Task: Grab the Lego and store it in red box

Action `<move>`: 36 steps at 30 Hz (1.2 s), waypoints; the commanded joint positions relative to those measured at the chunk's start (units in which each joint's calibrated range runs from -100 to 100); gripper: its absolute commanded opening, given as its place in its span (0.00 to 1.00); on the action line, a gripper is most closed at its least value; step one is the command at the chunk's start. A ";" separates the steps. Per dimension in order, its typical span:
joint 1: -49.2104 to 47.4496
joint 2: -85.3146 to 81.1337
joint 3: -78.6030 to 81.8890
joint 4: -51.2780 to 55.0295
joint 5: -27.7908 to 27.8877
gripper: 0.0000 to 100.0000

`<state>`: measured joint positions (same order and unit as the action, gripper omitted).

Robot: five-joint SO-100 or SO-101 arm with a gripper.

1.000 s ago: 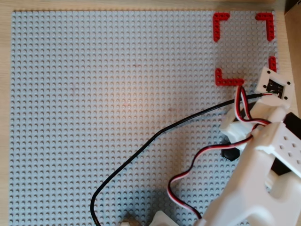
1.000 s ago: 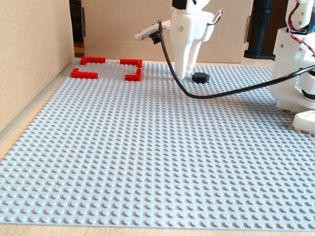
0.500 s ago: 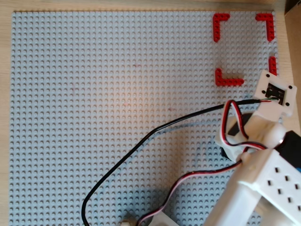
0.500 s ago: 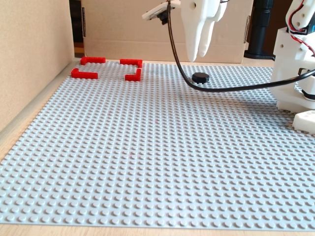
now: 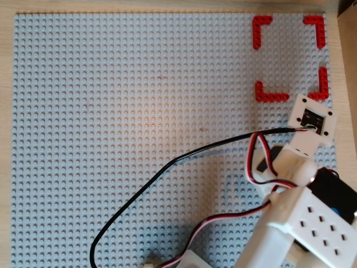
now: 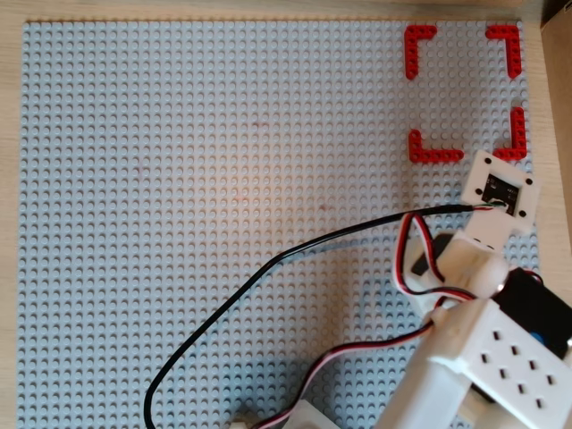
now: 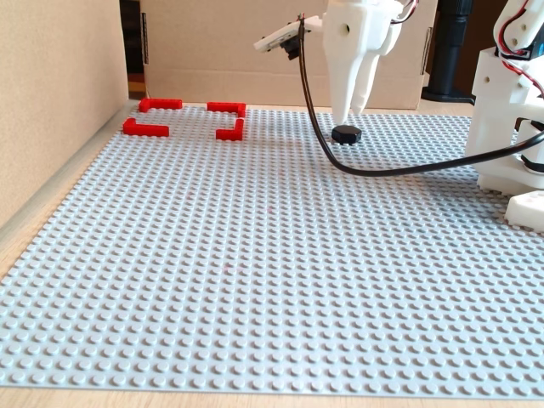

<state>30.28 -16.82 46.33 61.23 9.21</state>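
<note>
From my fixed view, the grey baseplate (image 7: 255, 280) fills the foreground, with a black cable (image 7: 399, 166) looping across it from the right. Further back sits the Lego (image 7: 346, 134), flat on the studs and untouched. My gripper (image 7: 350, 113) hangs just above it, tips pointing down, fingers pressed nearly together and pinching nothing. Beyond, to the left, the red box (image 7: 187, 119) lies well apart from the piece. In both overhead views the arm hides the piece
</note>
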 commanded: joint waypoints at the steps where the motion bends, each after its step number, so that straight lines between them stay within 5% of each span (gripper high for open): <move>1: 0.42 0.38 0.03 -2.98 0.07 0.20; 36: 3.18 6.48 -2.33 -4.21 1.48 0.11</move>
<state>33.41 -9.30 46.96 54.84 10.82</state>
